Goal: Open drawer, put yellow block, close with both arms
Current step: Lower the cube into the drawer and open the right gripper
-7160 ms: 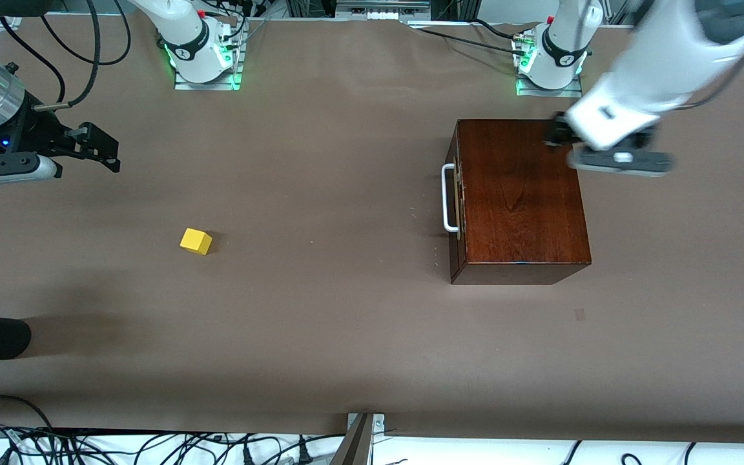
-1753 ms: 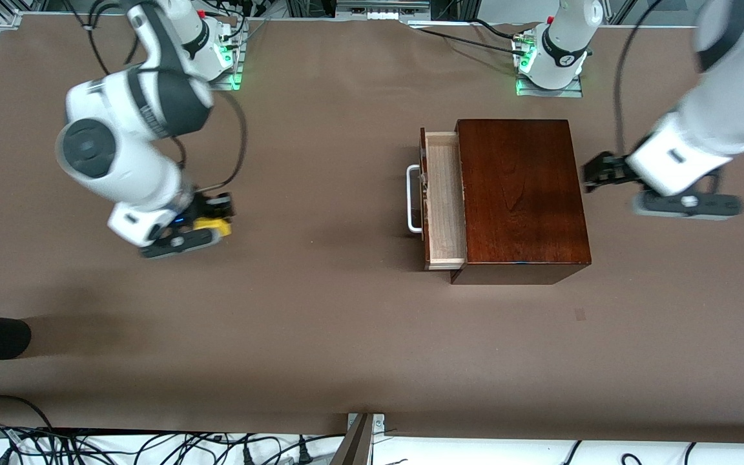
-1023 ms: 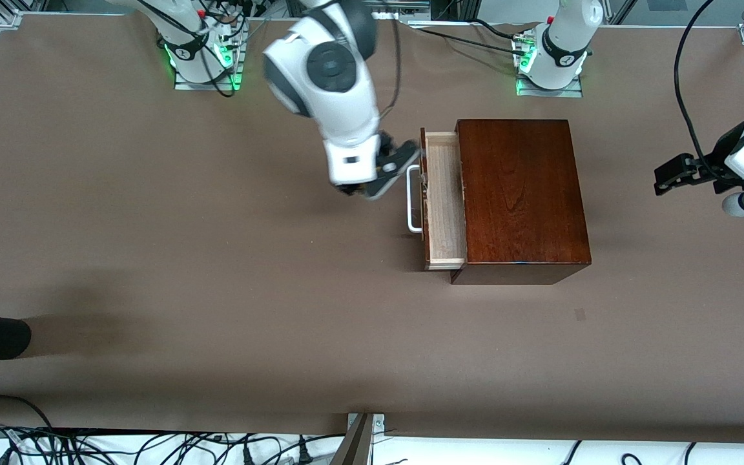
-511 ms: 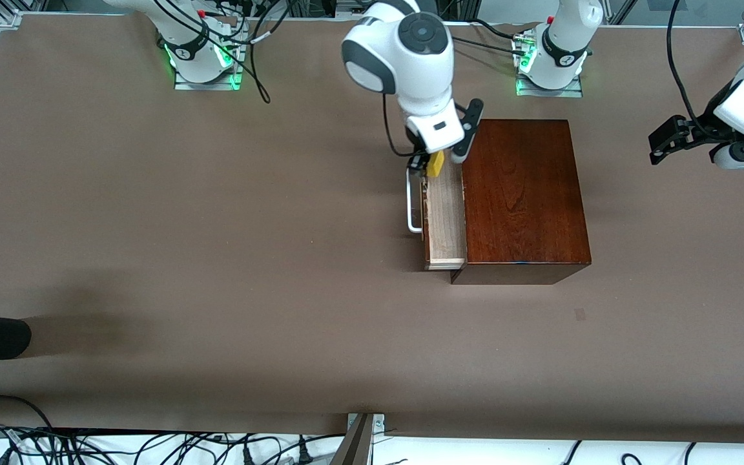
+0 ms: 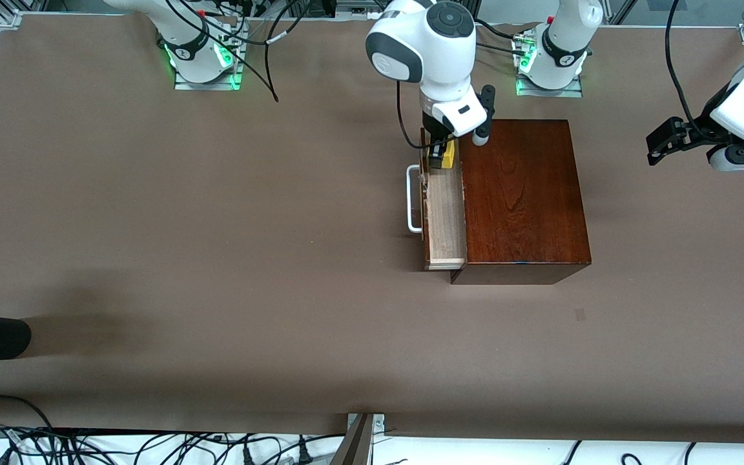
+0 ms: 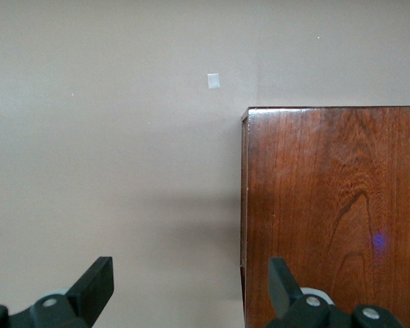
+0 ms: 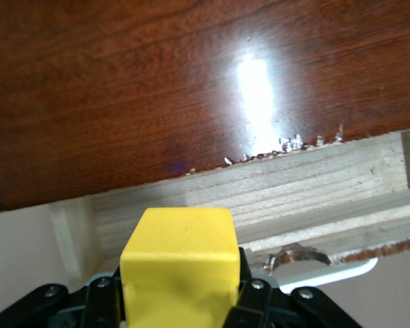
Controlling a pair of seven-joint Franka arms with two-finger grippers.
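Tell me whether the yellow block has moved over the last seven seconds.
Yes. The yellow block, held in the right claw, went from open table to over the open drawer.

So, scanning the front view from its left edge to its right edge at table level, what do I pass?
White bar handle → open drawer with the right pincer holding the yellow block over it → wooden box → left pincer, open, waiting over the bare table.

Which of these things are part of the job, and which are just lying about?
Part of the job:
- yellow block, held by right gripper
- open drawer of wooden box
- left gripper, waiting

Lying about:
- cables at table edge
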